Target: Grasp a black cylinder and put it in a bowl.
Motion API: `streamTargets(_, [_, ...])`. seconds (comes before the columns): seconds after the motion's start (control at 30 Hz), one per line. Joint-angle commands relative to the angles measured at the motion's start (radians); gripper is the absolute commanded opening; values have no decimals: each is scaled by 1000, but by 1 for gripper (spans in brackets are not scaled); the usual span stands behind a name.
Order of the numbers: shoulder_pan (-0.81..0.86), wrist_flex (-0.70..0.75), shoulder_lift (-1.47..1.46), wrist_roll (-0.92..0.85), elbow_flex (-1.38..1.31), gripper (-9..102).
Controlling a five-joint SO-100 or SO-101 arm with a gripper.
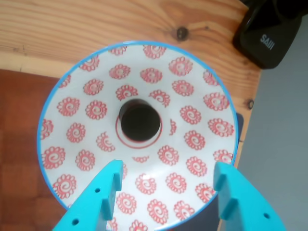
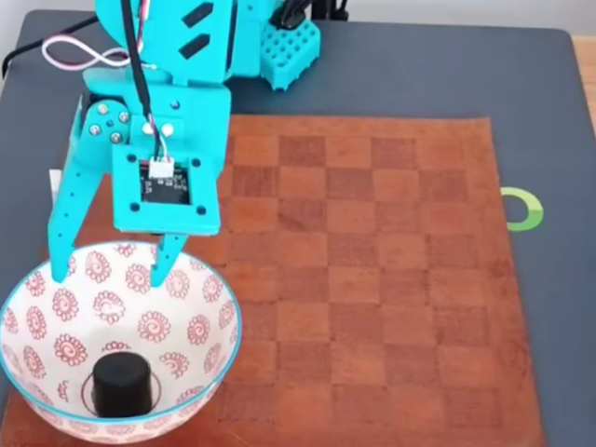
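**A:** Closest to the lens in the wrist view, the two turquoise plastic fingers of the gripper (image 1: 166, 175) — spread wide, nothing between them, hanging above the near wall of the bowl.

**B:** And from the fixed camera, left to right: the gripper (image 2: 114, 268) poised over the back rim of the large round white ceramic bowl with red spiral flowers and a light blue rim (image 2: 212, 368), which sits at the front left corner of the brown checkerboard mat (image 2: 391, 279), and that mat runs off to the right across the dark table (image 2: 549, 112).

**A:** The prize itself?

**B:** The short, stout matte black cylinder (image 2: 122, 385) is standing in the bottom of the bowl, flat top up, long axis vertical. In the wrist view the black cylinder (image 1: 140, 120) sits on the red rings at the bowl's (image 1: 72, 77) centre.

**A:** So the relation that counts: the cylinder lies below and ahead of the open jaws, well apart from both fingertips, no contact.

**B:** I'd judge the placing done. What's left looks like a retreat, up and back toward the base, with the fingertips clearing the blue rim.

**A:** The one risk I'd flag is a finger clipping that rim.
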Motion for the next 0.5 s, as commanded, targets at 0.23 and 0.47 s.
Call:
streamTargets(0.23, [52,129,61,6,-40,0])
streamTargets(0.47, [97,241,123,8,-31,0])
